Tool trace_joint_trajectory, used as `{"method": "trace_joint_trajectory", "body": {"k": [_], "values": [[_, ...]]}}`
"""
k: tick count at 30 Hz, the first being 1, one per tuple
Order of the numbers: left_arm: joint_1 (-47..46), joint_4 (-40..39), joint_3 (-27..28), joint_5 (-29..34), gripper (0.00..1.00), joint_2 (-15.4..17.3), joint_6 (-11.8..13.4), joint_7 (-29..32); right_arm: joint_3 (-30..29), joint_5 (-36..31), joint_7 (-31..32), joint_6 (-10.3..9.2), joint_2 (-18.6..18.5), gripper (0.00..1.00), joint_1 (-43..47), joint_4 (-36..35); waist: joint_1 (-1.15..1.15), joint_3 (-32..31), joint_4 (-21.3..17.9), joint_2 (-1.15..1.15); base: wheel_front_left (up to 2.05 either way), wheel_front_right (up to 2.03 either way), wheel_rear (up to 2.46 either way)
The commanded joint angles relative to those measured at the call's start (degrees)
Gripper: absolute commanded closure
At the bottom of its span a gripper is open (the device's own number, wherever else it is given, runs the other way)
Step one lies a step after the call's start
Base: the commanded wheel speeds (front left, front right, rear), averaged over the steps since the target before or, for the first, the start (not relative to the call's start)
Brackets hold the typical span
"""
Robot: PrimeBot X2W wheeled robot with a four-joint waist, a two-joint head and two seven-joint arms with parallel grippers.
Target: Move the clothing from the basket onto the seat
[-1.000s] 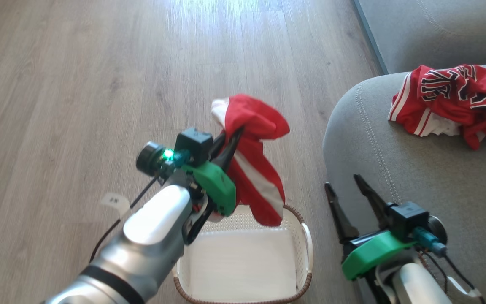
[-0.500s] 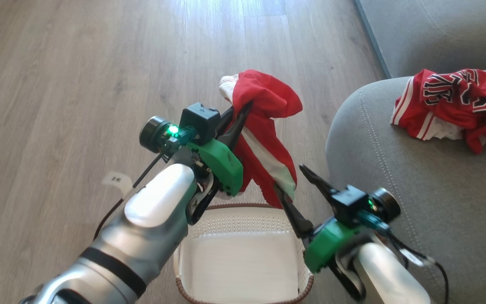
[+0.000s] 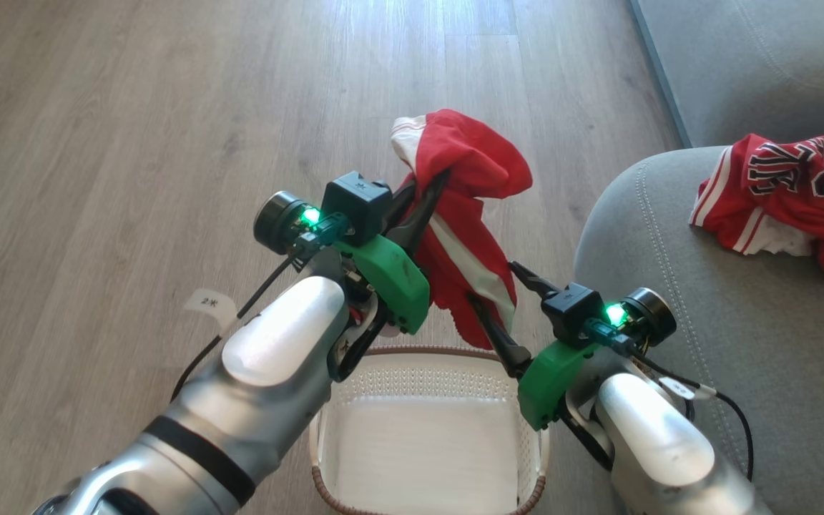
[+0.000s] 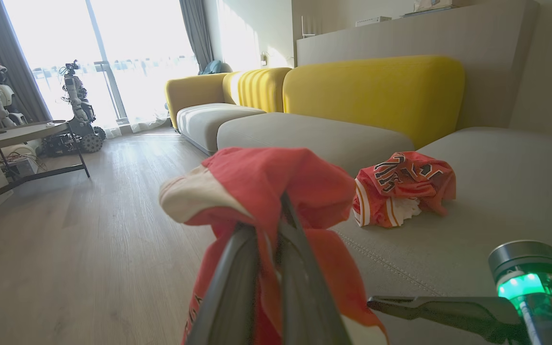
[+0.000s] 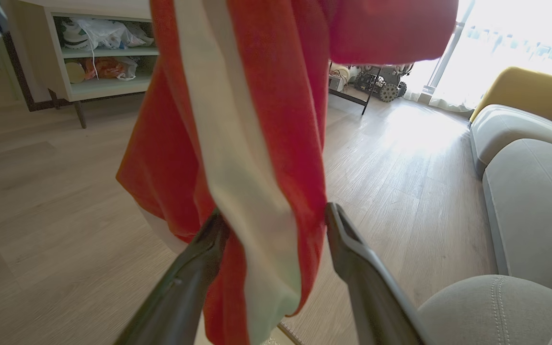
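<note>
Left end effector (image 3: 426, 189) is clamped on the red, white-striped fabric garment (image 3: 480, 161), which hangs above the cream perforated plastic basket (image 3: 426, 372). Right end effector (image 3: 492, 282) stands wide, astride its lower hem. Advise closing squarely on the hem before swinging toward the grey cushioned seat (image 3: 669, 300).

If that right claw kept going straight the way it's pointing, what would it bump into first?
The hanging red garment. Its lower part seems to dangle between the right claw's open fingers, so the claw would likely meet that cloth almost at once.
</note>
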Motion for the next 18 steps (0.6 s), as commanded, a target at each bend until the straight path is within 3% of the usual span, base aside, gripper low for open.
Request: {"method": "trace_joint_trajectory", "body": {"k": [1, 2, 4, 8, 15, 17, 18], "values": [[-3.97, -2.14, 1.37, -0.64, 1.00, 0.65, 0.31, -0.35, 0.73, 0.85, -0.76, -0.02, 0.34, 0.00, -3.12, -0.64, 0.00, -0.05, 0.23, 0.00, 0.00, 0.00, 0.00], [-3.83, -2.50, 1.30, -0.90, 1.00, 0.62, 0.26, -0.45, 1.19, 1.45, -0.80, -0.02, 0.34, 0.01, -3.54, -0.03, 0.00, -0.07, 0.34, 0.00, 0.00, 0.00, 0.00], [-3.58, -3.20, 1.09, -1.35, 1.00, 0.58, 0.25, -0.49, 2.26, 2.51, -0.87, -0.02, 0.34, 0.48, -4.37, 0.99, 0.00, -0.06, 0.47, 0.00, 0.00, 0.00, 0.00], [-3.20, -4.32, 0.62, -1.87, 1.00, 0.54, 0.54, -0.52, 3.41, 3.96, -0.93, -0.02, 0.34, 1.00, -5.82, 1.92, 0.00, 0.09, 0.42, 0.00, 0.00, 0.00, 0.00], [-1.61, -4.72, 0.65, -3.01, 1.00, 0.68, 1.18, -0.87, 2.17, 4.89, -0.95, -0.02, 0.34, 1.00, -6.19, 0.63, 0.00, 0.40, -0.61, 0.00, 0.00, 0.00, 0.00], [-1.02, -4.37, 0.81, -3.31, 0.50, 0.99, 1.34, -1.07, 1.31, 5.03, -0.95, -0.02, 0.34, 1.00, -6.18, 0.07, 0.00, 0.49, -1.08, 0.00, 0.00, 0.00, 0.00], [-0.76, -4.18, 0.85, -3.42, 0.09, 1.19, 1.37, -1.22, 0.80, 4.95, -0.95, -0.02, 0.34, 1.00, -6.24, -0.17, 0.00, 0.55, -1.35, 0.00, 0.00, 0.00, 0.00]]}}
